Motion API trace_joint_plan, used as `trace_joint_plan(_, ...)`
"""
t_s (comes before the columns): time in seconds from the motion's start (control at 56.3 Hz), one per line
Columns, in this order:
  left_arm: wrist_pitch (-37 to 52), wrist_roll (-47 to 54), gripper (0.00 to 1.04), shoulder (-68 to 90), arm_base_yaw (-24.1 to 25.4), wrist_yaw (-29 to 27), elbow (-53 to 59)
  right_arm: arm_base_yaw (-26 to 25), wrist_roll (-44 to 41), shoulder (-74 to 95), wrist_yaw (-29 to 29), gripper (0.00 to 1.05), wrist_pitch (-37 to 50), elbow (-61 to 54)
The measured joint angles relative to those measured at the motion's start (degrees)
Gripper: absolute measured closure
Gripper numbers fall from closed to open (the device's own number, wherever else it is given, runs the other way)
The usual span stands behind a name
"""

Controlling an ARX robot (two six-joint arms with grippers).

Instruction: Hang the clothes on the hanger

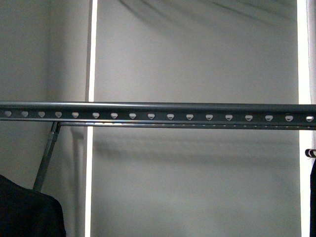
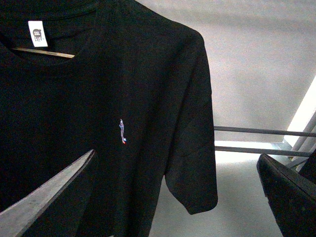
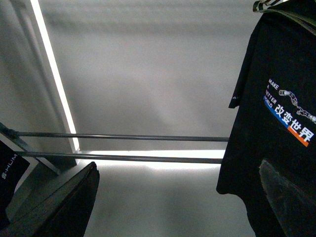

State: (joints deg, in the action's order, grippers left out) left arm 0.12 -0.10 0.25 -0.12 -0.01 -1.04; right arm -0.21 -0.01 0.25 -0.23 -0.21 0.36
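Observation:
The hanger [image 1: 158,112], a dark grey rail with a row of pale shield-shaped holes, runs level across the front view; neither gripper shows there. In the left wrist view a black T-shirt [image 2: 98,98] hangs close, with a metal coat hanger wire [image 2: 47,53] showing in its collar. My left gripper [image 2: 176,155] is open in front of its sleeve, holding nothing. In the right wrist view another black T-shirt [image 3: 276,113] with white lettering hangs from a coat hanger [image 3: 266,4]. My right gripper [image 3: 178,165] is open and empty beside it.
A slanted grey leg [image 1: 47,158] props the rail at the left. Black cloth [image 1: 27,210] fills the lower left corner, and more [image 1: 312,197] hangs under a hook [image 1: 310,153] at the right edge. Two thin rods [image 3: 123,136] cross low before a pale wall.

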Motion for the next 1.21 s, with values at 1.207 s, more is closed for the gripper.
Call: trace_joint_plan(1.207,4.94,-41.92,0.07,79.71,-7.48,-23.93,-60.24,0.02,0.0,0.0,-0.02,0.07,0.0,0.0)
